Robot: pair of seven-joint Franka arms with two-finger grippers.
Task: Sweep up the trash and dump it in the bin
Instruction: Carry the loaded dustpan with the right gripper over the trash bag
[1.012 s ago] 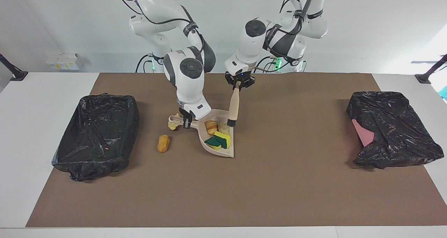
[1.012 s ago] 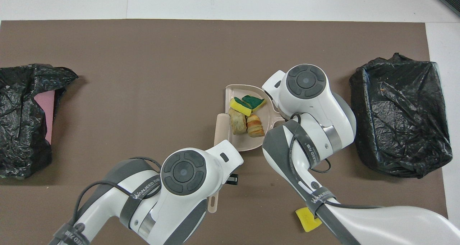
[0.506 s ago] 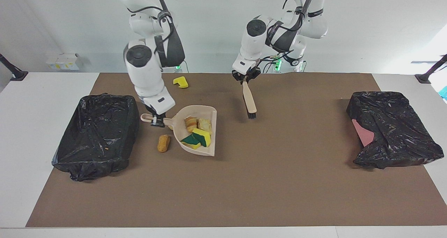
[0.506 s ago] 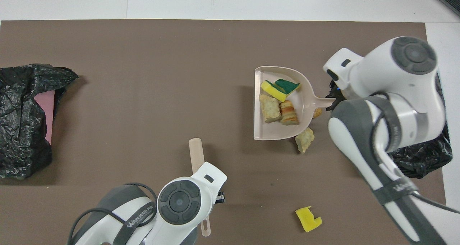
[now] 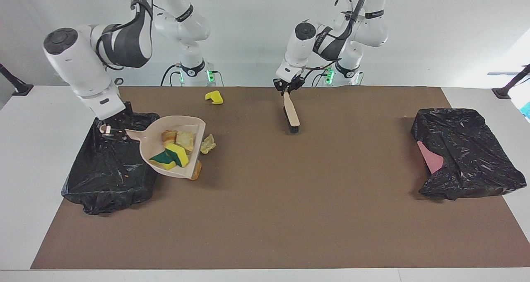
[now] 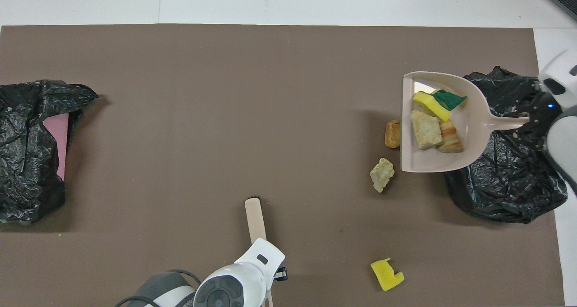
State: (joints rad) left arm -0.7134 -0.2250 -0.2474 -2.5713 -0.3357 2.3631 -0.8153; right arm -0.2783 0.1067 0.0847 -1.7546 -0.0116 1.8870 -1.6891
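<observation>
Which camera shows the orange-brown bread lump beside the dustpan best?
The overhead view: the orange-brown bread lump lies fully exposed on the mat beside the beige plastic dustpan. In the facing view only its tip shows past the raised dustpan's rim.

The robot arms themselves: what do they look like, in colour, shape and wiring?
Both arms are glossy white, built of rounded segments with dark grey bands at the bends and round dark grey caps on the joints. Black cables loop along the outside, strapped on with black bands. The left arm's small black tool and the right arm's small black tool sit at the tips. Green lights glow at both bases.
</observation>
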